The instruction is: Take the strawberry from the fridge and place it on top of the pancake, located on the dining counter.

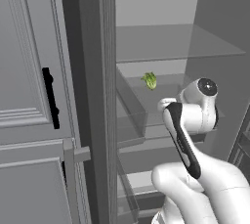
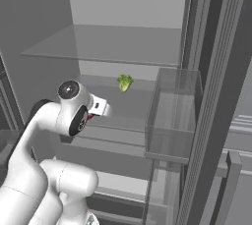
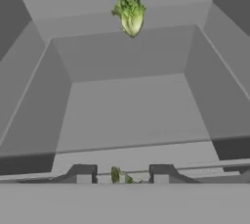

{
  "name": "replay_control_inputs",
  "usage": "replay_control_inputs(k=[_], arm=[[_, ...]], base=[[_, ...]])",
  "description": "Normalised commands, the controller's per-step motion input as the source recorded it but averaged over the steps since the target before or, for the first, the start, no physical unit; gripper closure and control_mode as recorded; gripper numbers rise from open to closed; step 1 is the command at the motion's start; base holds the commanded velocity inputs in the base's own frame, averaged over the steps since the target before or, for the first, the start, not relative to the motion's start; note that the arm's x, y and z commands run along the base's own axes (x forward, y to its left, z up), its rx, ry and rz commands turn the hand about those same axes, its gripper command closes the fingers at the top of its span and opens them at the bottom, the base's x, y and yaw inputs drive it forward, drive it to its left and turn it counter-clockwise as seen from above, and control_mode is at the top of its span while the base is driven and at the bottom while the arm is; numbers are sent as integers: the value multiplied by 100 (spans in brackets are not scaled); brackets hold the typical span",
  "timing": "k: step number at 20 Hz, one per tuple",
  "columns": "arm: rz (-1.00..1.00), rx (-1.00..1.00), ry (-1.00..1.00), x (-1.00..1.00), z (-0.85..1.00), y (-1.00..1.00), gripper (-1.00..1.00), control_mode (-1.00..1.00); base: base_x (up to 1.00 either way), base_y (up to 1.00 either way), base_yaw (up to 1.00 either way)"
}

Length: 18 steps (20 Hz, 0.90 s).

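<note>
Reaching into the fridge, the tool is clenching the strawberry for carrying; lettuce is sitting behind.

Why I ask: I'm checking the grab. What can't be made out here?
- Strawberry, hand view: cut off at the bottom; just a green bit sits between the fingertips.
- Strawberry, right base view: a red speck; the wrist hides the rest.
- Gripper, hand view: too little of the tips is visible to tell whether they pinch the strawberry.
</note>
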Motion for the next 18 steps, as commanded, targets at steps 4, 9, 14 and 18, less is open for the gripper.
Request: replay_control_inputs(k=[4, 9, 14, 18], arm=[[0, 0, -1, -68, 100, 0, 100, -100], [0, 0, 0, -57, 98, 0, 100, -100], [0, 0, 0, -37, 81, 6, 100, -100], [0, 0, -2, -77, 31, 2, 100, -100]], base=[[0, 0, 0], [0, 0, 0], [0, 0, 0], [0, 0, 0]])
